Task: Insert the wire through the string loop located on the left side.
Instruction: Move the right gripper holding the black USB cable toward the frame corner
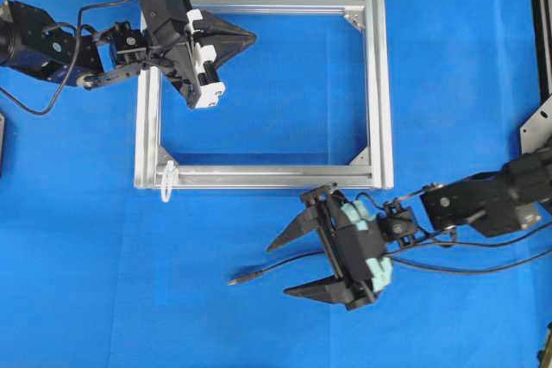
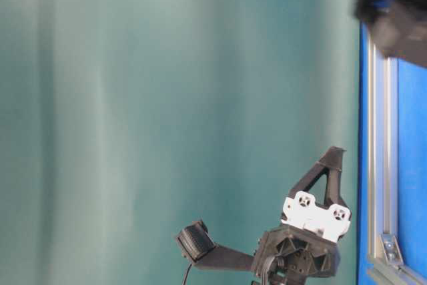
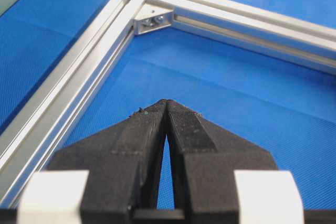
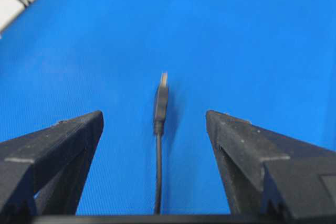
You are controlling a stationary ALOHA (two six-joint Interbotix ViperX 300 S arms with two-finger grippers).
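My right gripper [image 1: 289, 266] hangs spread wide astride the wire [image 1: 276, 267] on the blue worktop [image 1: 448, 75], ready to pinch it.

My left end effector [image 3: 166, 109] has its black fingers [image 3: 139, 135] pressed tip to tip, nothing between them; it hangs over the blue worktop [image 3: 220, 98] inside the aluminium frame [image 3: 84, 72]; a corner bracket [image 3: 153, 20] with screws sits ahead.
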